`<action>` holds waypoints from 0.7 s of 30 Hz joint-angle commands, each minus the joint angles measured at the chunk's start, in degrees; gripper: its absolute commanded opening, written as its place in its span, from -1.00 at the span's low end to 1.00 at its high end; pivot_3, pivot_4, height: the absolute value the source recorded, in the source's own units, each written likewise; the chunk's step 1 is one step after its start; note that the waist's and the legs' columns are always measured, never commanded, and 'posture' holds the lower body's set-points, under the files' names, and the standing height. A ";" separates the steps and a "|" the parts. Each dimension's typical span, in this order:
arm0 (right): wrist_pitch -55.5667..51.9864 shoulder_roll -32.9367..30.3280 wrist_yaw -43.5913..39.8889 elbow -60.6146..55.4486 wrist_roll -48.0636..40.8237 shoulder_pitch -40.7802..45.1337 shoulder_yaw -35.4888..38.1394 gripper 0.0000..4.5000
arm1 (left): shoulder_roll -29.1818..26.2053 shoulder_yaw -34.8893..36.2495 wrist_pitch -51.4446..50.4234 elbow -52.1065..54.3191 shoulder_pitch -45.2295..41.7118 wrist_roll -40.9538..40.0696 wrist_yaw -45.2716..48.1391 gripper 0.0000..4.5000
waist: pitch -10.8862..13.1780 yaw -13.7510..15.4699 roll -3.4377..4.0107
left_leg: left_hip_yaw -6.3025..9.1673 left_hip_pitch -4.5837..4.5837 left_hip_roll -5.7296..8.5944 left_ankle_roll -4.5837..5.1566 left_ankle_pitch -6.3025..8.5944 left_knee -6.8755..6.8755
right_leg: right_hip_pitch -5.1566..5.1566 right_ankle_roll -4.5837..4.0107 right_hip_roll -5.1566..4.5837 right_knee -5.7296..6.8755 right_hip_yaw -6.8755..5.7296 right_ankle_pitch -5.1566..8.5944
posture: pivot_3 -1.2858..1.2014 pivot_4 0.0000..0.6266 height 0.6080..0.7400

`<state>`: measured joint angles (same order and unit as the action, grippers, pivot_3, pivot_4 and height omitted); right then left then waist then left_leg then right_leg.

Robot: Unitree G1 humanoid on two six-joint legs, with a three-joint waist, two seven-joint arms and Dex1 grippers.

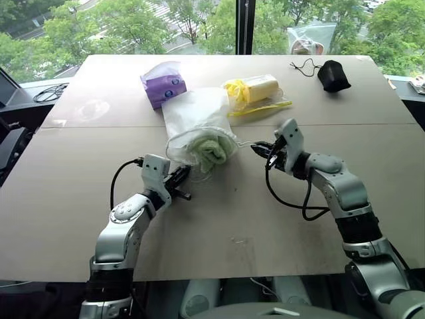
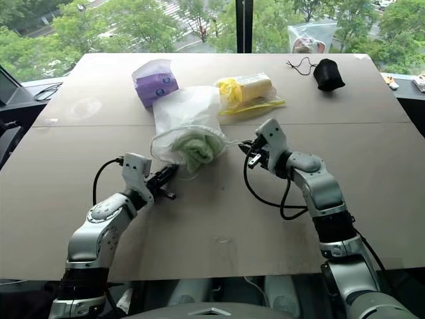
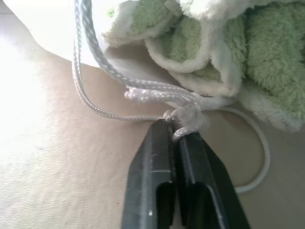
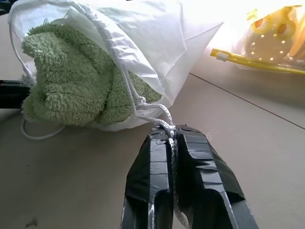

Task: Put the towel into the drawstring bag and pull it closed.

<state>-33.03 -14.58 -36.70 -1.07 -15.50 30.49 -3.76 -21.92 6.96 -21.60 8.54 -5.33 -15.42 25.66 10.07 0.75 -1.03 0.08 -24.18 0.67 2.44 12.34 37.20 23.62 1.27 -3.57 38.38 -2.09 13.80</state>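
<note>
The white drawstring bag lies on the table with its mouth toward me. The light green towel sits inside and bulges out of the gathered mouth. My left gripper is at the left side of the mouth, shut on the knotted end of a white cord. My right gripper is at the right side, shut on the other cord, which runs from between its fingers up to the bag's hem. In the right wrist view the towel fills the opening of the bag.
Behind the bag lie a purple tissue pack and a clear plastic bag with yellow contents. A small black pouch with a cord sits at the far right. The brown table has open surface to both sides.
</note>
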 commanded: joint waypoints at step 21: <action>-17.28 -18.55 11.89 -13.83 -23.67 19.20 24.20 -1.00 | -20.96 7.43 32.55 -22.99 -34.40 12.58 -3.01 -0.98 | 0.10 -1.48 -0.09 | -0.61 -1.01 0.22 0.33 0.21 0.05 | 0.72 0.60 -0.40 -0.34 0.16 0.28 | 0.03 -0.52 1.00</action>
<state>-52.02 -30.28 -26.37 -8.57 -37.36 45.19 14.80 -40.51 9.74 10.64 -18.44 -35.29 -1.43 25.08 10.17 -0.73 -1.12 -0.51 -25.74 0.89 2.77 12.53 37.43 24.89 1.99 -3.96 38.16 -1.92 13.99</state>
